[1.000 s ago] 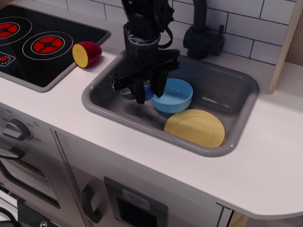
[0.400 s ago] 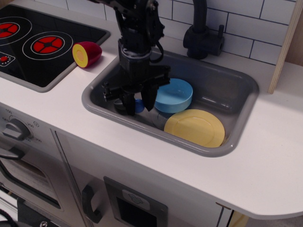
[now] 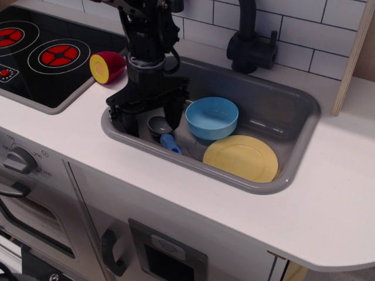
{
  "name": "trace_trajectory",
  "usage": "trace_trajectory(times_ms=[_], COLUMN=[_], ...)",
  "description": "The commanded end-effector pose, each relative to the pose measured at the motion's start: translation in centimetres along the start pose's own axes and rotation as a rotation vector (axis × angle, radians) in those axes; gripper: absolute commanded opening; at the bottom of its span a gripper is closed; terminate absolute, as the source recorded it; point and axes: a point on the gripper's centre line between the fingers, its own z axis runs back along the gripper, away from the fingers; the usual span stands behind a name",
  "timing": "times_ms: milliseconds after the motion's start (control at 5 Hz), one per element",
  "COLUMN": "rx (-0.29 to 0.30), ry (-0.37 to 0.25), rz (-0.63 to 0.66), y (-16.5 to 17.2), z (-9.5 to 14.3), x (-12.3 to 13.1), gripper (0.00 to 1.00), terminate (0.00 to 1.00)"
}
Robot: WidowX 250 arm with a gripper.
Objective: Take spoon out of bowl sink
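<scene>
- Black fingers [image 3: 174, 111] of the gripper [image 3: 149, 117] look spread apart with nothing between them; we read them as released, standing over the left part of the sink [image 3: 293, 93].
- Spoon [image 3: 163, 132] lies on the sink floor just below and between the fingers, grey scoop toward the gripper, blue handle pointing at the near wall. It's out of the bowl [image 3: 212, 117], just left of it, apart from it.
- Bowl sits upright and looks empty; yellow plate [image 3: 241, 157] leans just in front of it.
- Risks, as we judge them:
  - a finger lifting away could clip the scoop and flick the spoon along the sink floor, since it sits so close beneath;
  - the right finger is near the bowl rim, so a sideways move may nudge or tip the bowl;
  - a drop any lower could pin the spoon or hit the sink's near wall.
</scene>
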Motion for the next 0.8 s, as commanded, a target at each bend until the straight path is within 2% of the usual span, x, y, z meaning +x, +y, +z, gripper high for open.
trace_trajectory(times_ms=[0,200,600], rx=[-0.062,-0.12,-0.12], ry=[-0.012,-0.037,-0.037], rz=[0.013,-0.019,-0.019], y=[0.0,-1.0,-1.0], z=[4.2,6.2,6.2], x=[0.3,0.0,0.0], gripper=[1.0,1.0,1.0], terminate=[0.0,0.0,0.0])
